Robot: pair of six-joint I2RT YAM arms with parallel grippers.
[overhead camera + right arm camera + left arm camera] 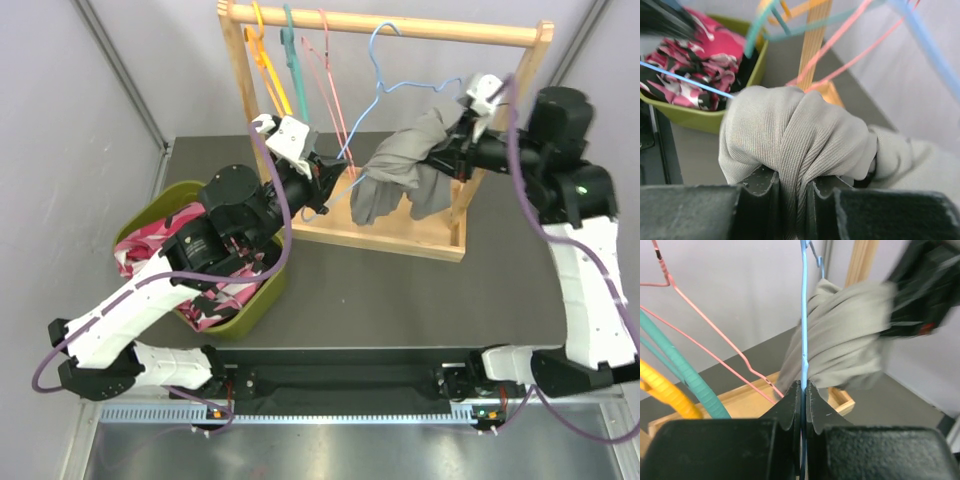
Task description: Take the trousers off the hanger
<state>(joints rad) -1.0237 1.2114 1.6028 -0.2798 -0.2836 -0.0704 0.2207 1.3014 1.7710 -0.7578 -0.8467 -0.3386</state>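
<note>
Grey trousers [400, 175] hang bunched over a blue wire hanger [379, 88] on the wooden rack. My left gripper [335, 178] is shut on the hanger's left sloping arm; in the left wrist view the blue wire [803, 315] runs straight up out of the closed gripper [803, 390], with the trousers [845, 335] just beyond it. My right gripper [450, 150] reaches in from the right and is shut on a thick fold of the trousers [795, 130], the ribbed cloth pinched between its fingers [792, 185]. The cloth hides the lower right part of the hanger.
The wooden rack [400, 25] stands at the back on a tray-like base [400, 235]. Yellow [270, 65], teal [293, 60] and pink [330, 70] hangers hang left of the blue one. A green bin [165, 215] holding pink patterned clothes [215, 290] sits at the left.
</note>
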